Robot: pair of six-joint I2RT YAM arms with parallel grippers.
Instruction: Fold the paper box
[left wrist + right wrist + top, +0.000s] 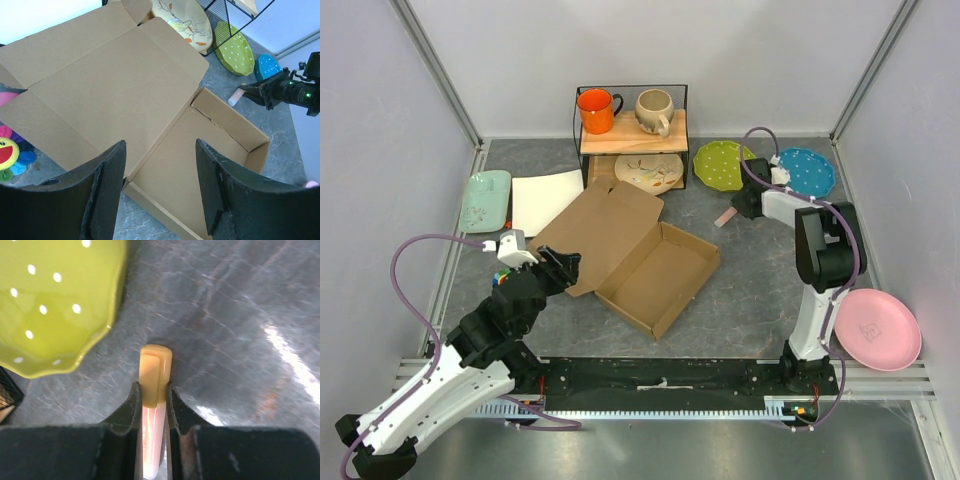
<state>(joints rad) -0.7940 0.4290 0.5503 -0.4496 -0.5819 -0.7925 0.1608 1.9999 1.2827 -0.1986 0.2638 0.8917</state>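
The paper box (660,275), brown corrugated cardboard, lies open in the middle of the table. Its shallow tray is on the right and its lid (595,228) lies spread flat to the left. In the left wrist view the box (115,85) fills most of the frame. My left gripper (563,266) (160,145) hovers open by the lid's near-left edge, nothing between its fingers. My right gripper (742,208) (152,387) is far right of the box, shut on a pink tube with a tan cap (155,370) (725,217) that rests on the grey table.
A wire shelf (630,130) at the back holds an orange mug (597,110) and a cream mug (654,110), with a patterned plate (648,172) beneath. Around the table are a green dotted plate (722,163), blue plate (807,171), pink plate (877,328), white square plate (545,200) and mint tray (485,200).
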